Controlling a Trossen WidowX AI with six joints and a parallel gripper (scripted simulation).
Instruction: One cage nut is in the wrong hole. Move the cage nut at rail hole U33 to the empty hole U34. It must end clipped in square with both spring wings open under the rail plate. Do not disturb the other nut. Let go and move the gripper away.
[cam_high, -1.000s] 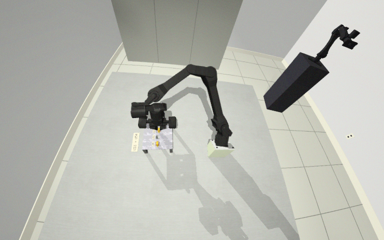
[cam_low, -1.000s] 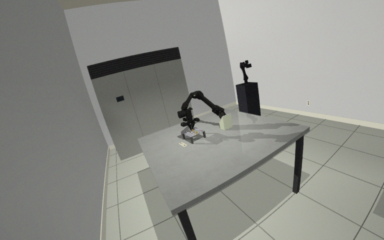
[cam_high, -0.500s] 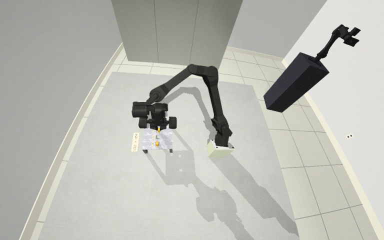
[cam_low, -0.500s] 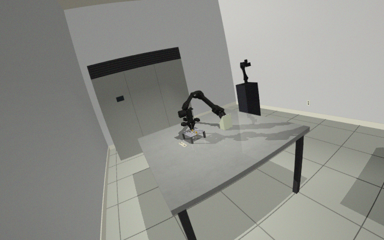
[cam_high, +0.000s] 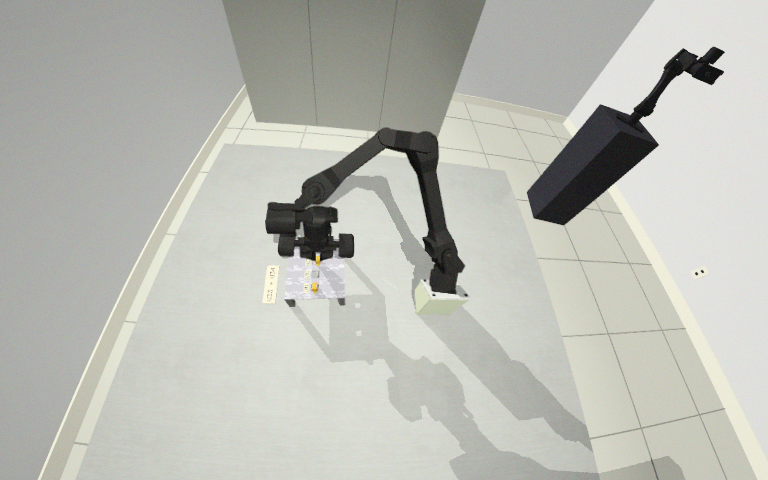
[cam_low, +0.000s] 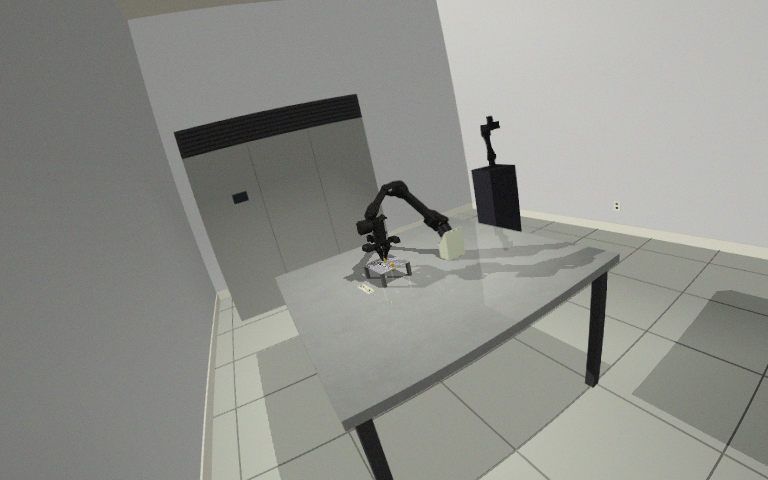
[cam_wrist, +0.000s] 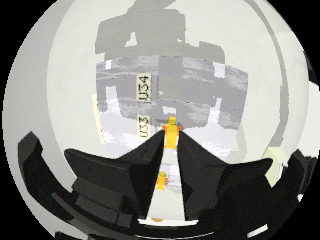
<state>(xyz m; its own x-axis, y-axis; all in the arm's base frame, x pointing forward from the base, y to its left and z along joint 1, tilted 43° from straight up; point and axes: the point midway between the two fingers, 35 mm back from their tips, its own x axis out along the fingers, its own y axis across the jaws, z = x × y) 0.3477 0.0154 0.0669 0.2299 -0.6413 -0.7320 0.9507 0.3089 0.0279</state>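
Aloft over a small rail plate (cam_high: 335, 278) (cam_low: 403, 262) (cam_wrist: 192, 89), a yellow cage nut (cam_high: 317, 259) (cam_low: 385, 260) (cam_wrist: 171, 136) sits gripped in the pincer (cam_high: 317, 257) (cam_low: 384, 259) (cam_wrist: 171, 135), its two dark fingers nearly closed, one against each side of the nut. The nut is out of the plate's holes; its exact height above them is hard to tell. In the wrist view, hole U34 (cam_wrist: 169, 88) stands empty beside its label, and the top view shows the middle hole (cam_high: 315, 273) vacant as well. The other yellow nut (cam_high: 314, 286) (cam_low: 393, 266) (cam_wrist: 161, 181) occupies the plate's remaining position, apart from the fingers. A pale card (cam_high: 270, 286) (cam_low: 365, 288) (cam_wrist: 97, 120) lies on the tabletop (cam_high: 226, 367) (cam_low: 424, 333) (cam_wrist: 70, 75) just beside the plate, while the black arm (cam_high: 433, 198) (cam_low: 417, 206) bends over from its pale mounting block (cam_high: 441, 306) (cam_low: 451, 245) (cam_wrist: 274, 166).
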